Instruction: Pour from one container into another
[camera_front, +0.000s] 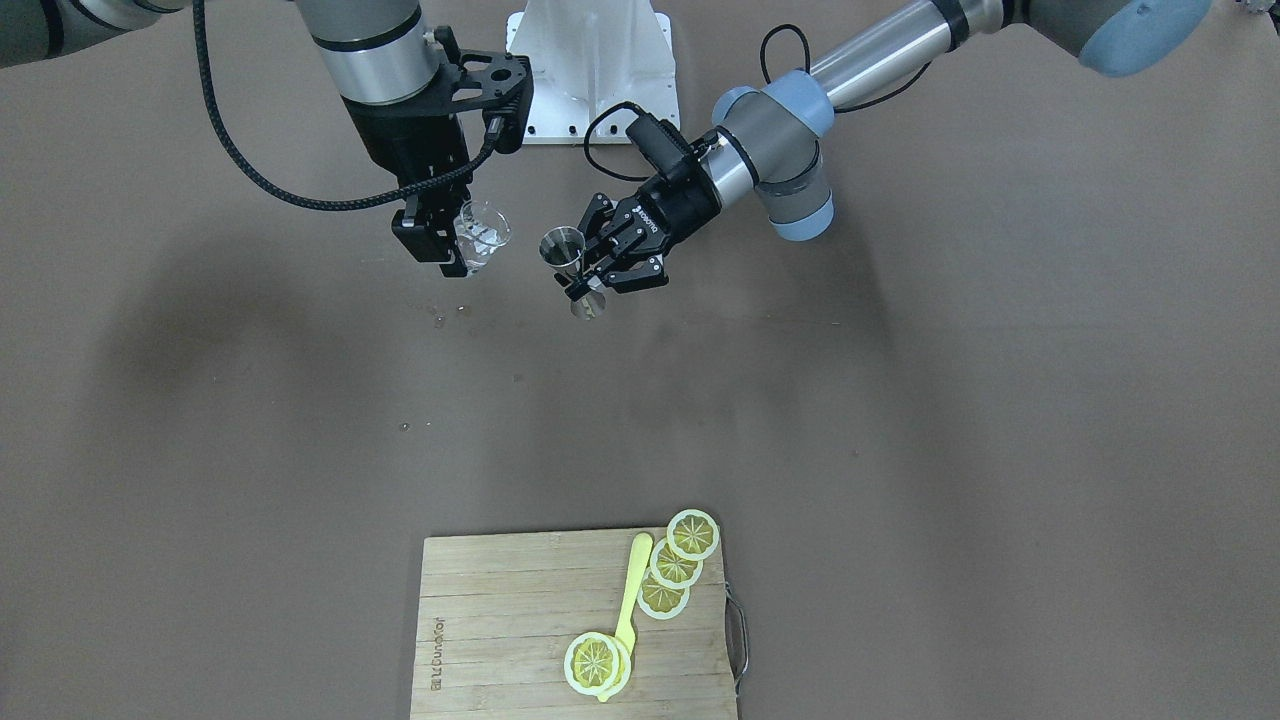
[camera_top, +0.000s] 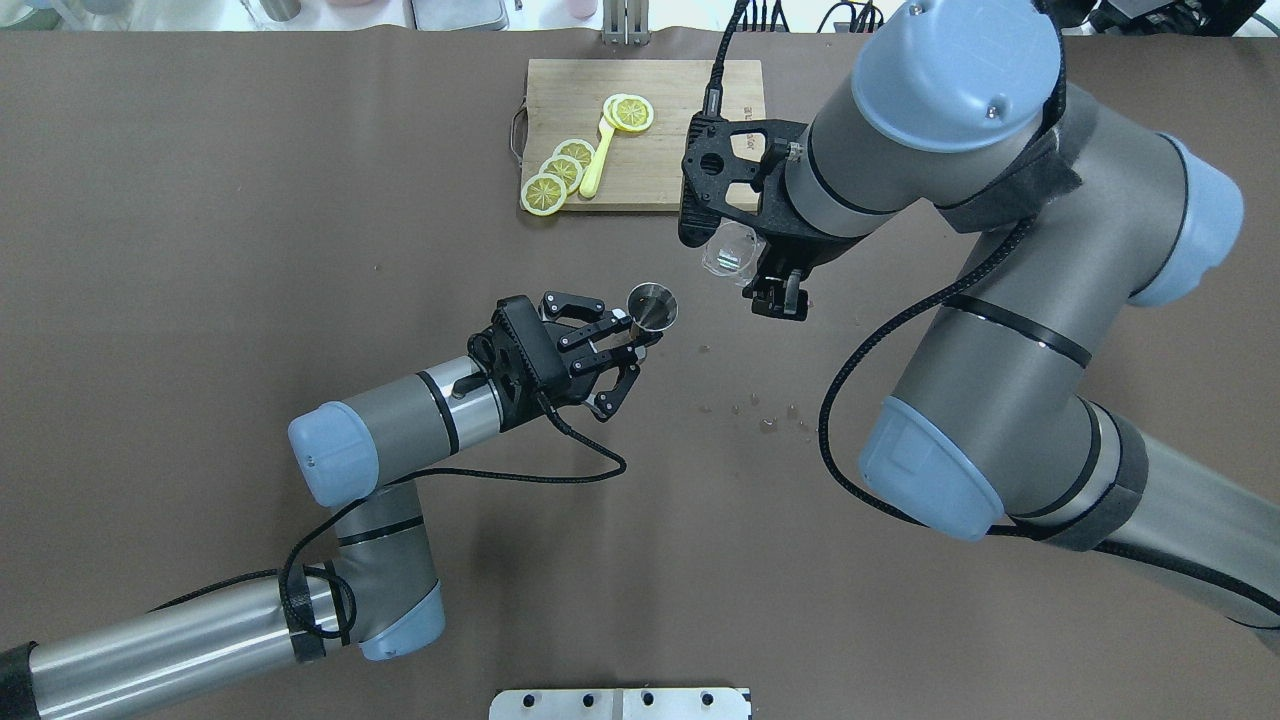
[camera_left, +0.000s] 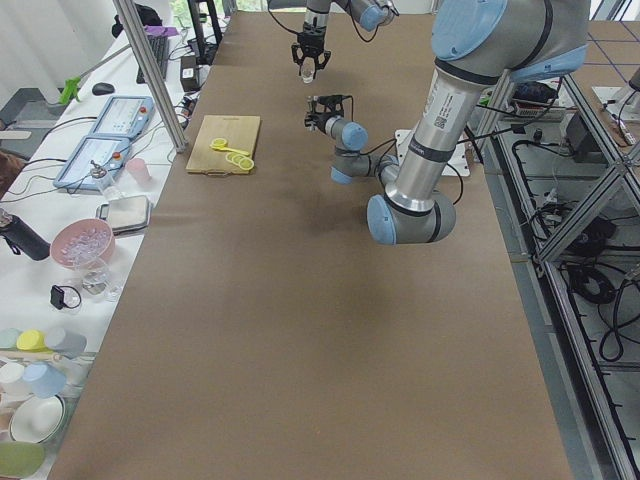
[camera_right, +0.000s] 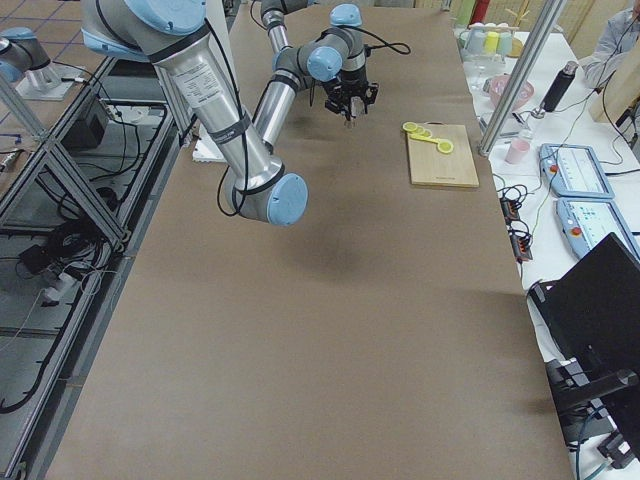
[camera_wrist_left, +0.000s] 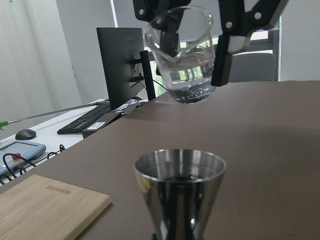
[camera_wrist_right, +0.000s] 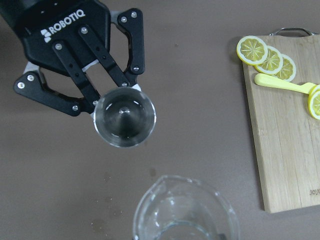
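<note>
While the right gripper (camera_wrist_left: 197, 47) stands clamped on the clear glass cup (camera_wrist_left: 186, 75), it holds the cup off the tabletop (camera_top: 250, 250), near upright, with the pouring lip turned toward the steel jigger (camera_wrist_left: 180, 192). A little clear liquid sits in the cup's bottom. The left gripper (camera_top: 638, 338) is clamped on the jigger's waist and holds it upright, rim open to the top, lower than the cup and just beside it, not touching. Cannot tell what the jigger holds; its inside reads dark and shiny. Small droplets (camera_top: 765, 418) lie on the tabletop nearby. The wooden cutting board (camera_top: 690, 120), with lemon slices (camera_top: 545, 192), lies well apart.
</note>
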